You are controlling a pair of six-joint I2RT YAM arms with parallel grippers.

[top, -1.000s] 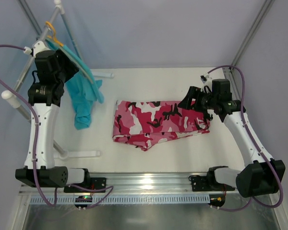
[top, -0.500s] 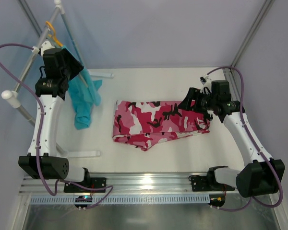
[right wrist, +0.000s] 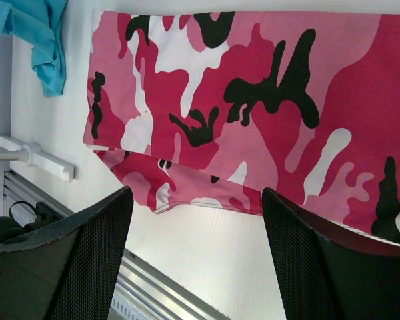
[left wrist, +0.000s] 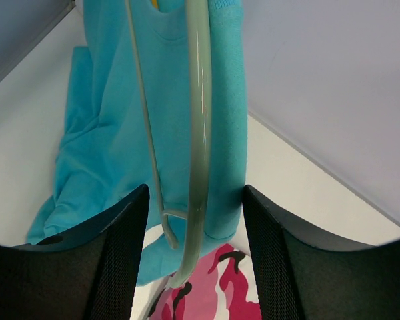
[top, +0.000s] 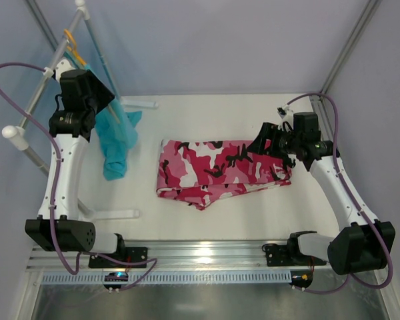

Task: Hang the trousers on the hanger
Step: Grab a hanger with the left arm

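The pink camouflage trousers (top: pixel 220 172) lie folded flat in the middle of the table. My right gripper (top: pixel 263 140) hovers open over their right end; in the right wrist view its fingers (right wrist: pixel 197 193) straddle the trousers' (right wrist: pixel 253 113) near hem and bare table, holding nothing. My left gripper (top: pixel 97 93) is raised at the rack at the back left. In the left wrist view the pale mint hanger (left wrist: pixel 199 133) hangs down between its open fingers (left wrist: pixel 195 193), in front of a teal garment (left wrist: pixel 107 133), with a gap on both sides of the rod. A corner of the trousers (left wrist: pixel 213 293) shows below.
A white tube rack (top: pixel 17 133) stands at the left, its foot (top: pixel 113 215) on the table. An orange hanger (top: pixel 70 39) hangs at its top. The teal garment (top: pixel 117 143) droops from the rack onto the table. A metal rail (top: pixel 200 253) runs along the near edge.
My left arm has shifted only slightly at the rack, its gripper still up around the hanger; it has barely moved in the last half second. The right arm and trousers are unchanged.
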